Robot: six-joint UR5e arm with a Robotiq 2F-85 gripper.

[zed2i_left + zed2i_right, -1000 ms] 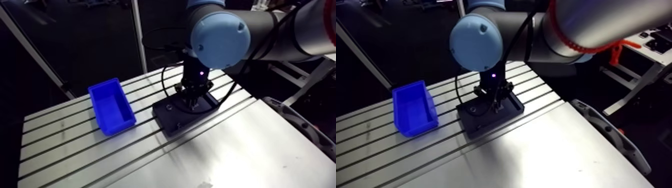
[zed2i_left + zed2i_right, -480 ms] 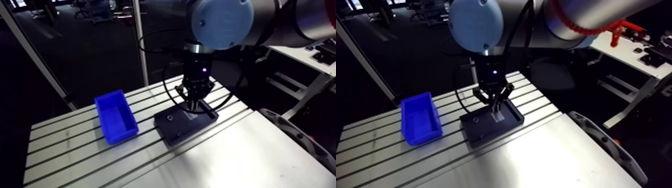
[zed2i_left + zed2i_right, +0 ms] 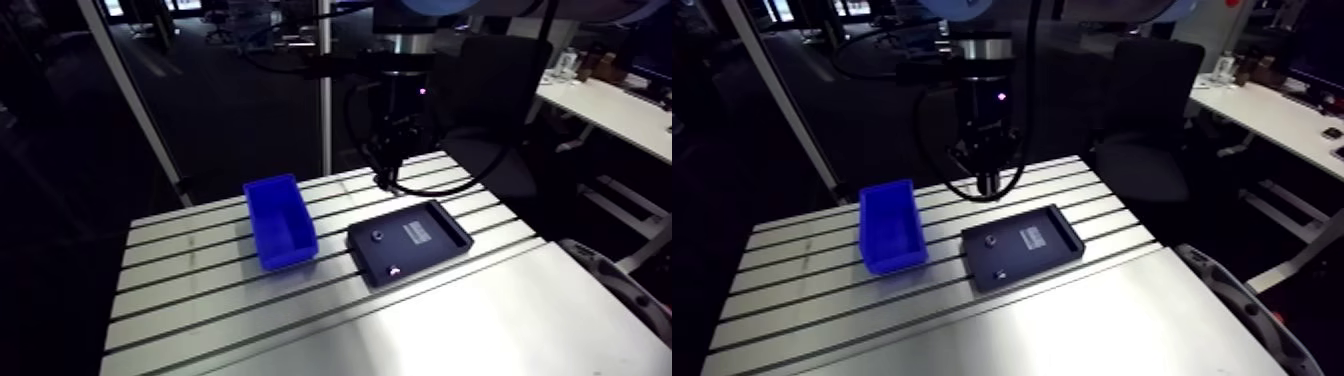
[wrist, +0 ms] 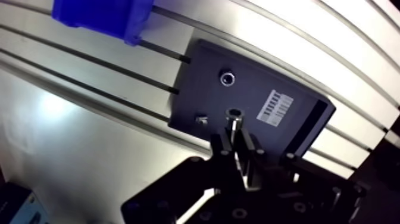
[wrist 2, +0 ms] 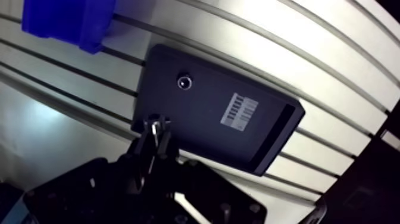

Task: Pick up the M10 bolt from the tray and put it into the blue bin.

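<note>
A black tray point(image 3: 425, 240) lies on the slotted table, with the blue bin point(image 3: 281, 222) standing empty beside it. My gripper point(image 3: 385, 178) hangs well above the table, over the far edge of the tray. In the wrist view the gripper point(image 4: 235, 136) is shut on a metal bolt point(image 4: 234, 115), whose head sticks out beyond the fingertips. The tray point(image 4: 286, 128) lies far below the fingers, and the bin point(image 4: 101, 15) sits beyond the tray's far corner.
Two small metal parts stay in the tray: a round one point(image 4: 227, 77) and a smaller one point(image 4: 202, 120). A white barcode label point(image 4: 274, 107) marks the tray floor. A smooth metal sheet point(image 3: 450, 330) covers the table's near part.
Earlier the gripper was down in the tray; it has since risen high above it with the bolt. The camera rose with the arm, so the whole picture shifted.
</note>
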